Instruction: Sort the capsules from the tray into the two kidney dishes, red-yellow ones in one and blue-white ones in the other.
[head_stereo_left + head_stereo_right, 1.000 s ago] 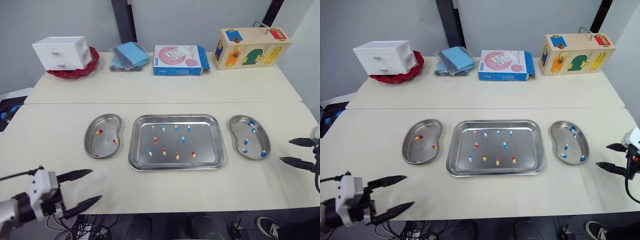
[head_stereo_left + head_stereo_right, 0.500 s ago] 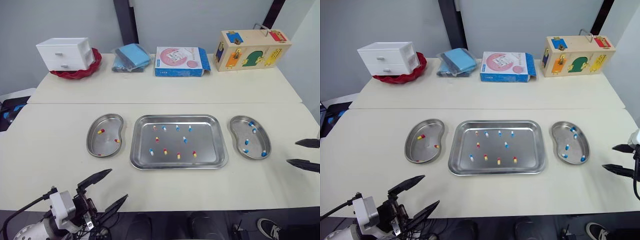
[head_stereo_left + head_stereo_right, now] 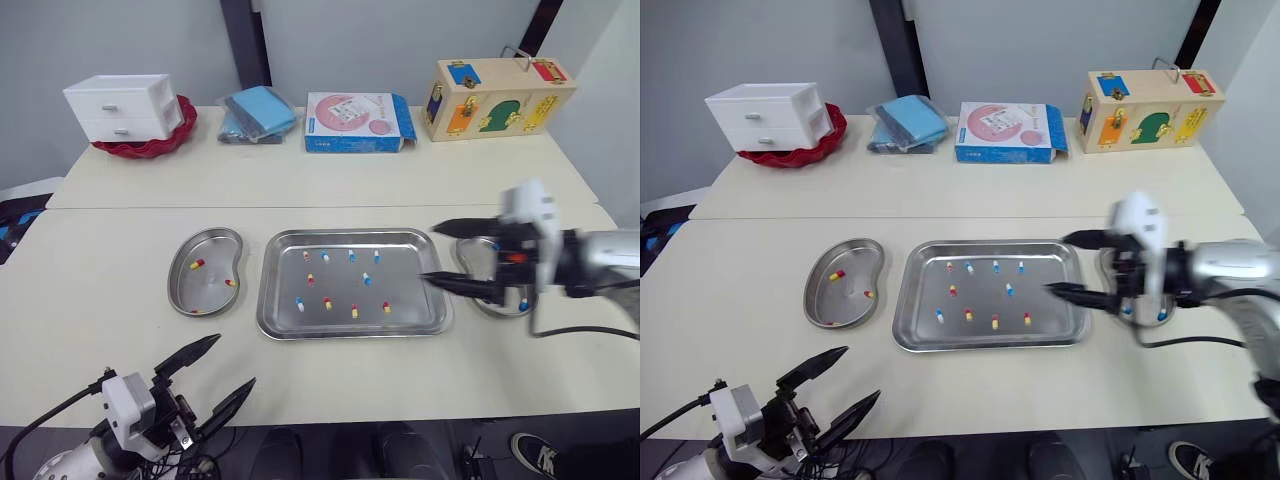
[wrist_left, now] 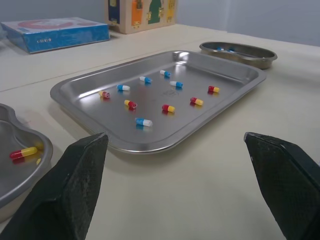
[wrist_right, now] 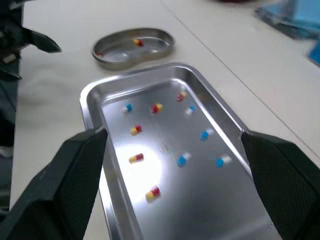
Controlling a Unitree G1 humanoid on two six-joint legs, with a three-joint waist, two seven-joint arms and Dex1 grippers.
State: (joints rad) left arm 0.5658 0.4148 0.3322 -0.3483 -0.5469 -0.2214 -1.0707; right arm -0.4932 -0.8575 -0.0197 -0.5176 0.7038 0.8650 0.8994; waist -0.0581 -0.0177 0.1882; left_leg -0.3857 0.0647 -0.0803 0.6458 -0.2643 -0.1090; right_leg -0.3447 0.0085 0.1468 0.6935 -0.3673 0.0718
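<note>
- Head view: the tray (image 3: 340,283) is sitting mid-table (image 3: 120,240), carrying five red-yellow capsules (image 3: 327,303) and five blue-white capsules (image 3: 351,257), all lying loose and apart from one another.
- The left kidney dish (image 3: 207,245) is lying just beside the tray's left side, holding red-yellow ones. The right kidney dish (image 3: 470,262), just beside its right side, is holding blue-white ones and is being partly covered by the right gripper (image 3: 430,253).
- That claw is reaching over the tray's right end, fingers spread apart, gripping nothing.
- The left gripper (image 3: 236,361) is hanging at the table's near edge, well apart from the tray, fingers spread and empty.
- Left wrist view: both fingers (image 4: 75,195) are standing wide apart, framing the tray, with nothing lying between them.
- Right wrist view: the fingers (image 5: 75,170) are gaping over the tray, with capsules showing between them and none being touched.
</note>
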